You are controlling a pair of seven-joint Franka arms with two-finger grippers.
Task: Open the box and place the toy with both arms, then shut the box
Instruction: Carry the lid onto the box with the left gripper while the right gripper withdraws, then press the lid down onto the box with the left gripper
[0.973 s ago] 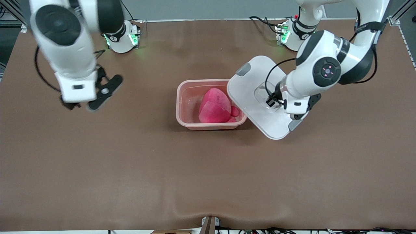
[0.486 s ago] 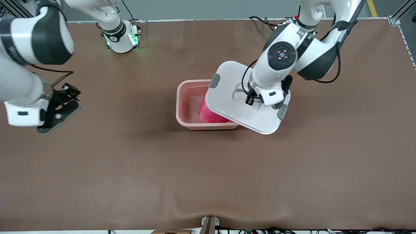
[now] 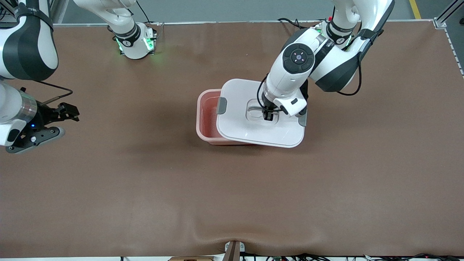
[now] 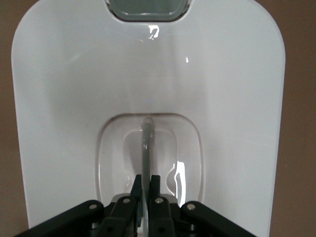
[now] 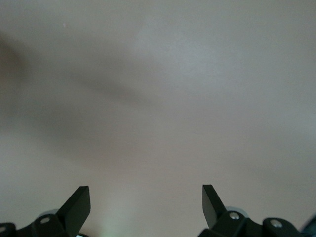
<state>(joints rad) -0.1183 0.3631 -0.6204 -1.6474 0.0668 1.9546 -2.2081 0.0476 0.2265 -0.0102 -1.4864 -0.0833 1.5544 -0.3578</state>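
The pale pink box [image 3: 206, 116] stands mid-table. Its white lid [image 3: 253, 128] with grey side clips hangs over it, shifted toward the left arm's end, so one strip of the box stays uncovered. My left gripper [image 3: 268, 116] is shut on the lid's thin centre handle [image 4: 146, 148] in the recess, seen in the left wrist view [image 4: 146, 181]. The toy is hidden under the lid. My right gripper [image 3: 49, 123] is open and empty, waiting at the right arm's end of the table; the right wrist view [image 5: 145, 200] shows only bare table.
The brown table mat [image 3: 232, 188] is bare around the box. The arm bases [image 3: 134, 41] stand along the table's robot edge. A small mount [image 3: 233, 250] sits at the edge nearest the front camera.
My left gripper has carried the lid from beside the box to over it, covering the toy. My right arm has drawn away toward its end of the table.
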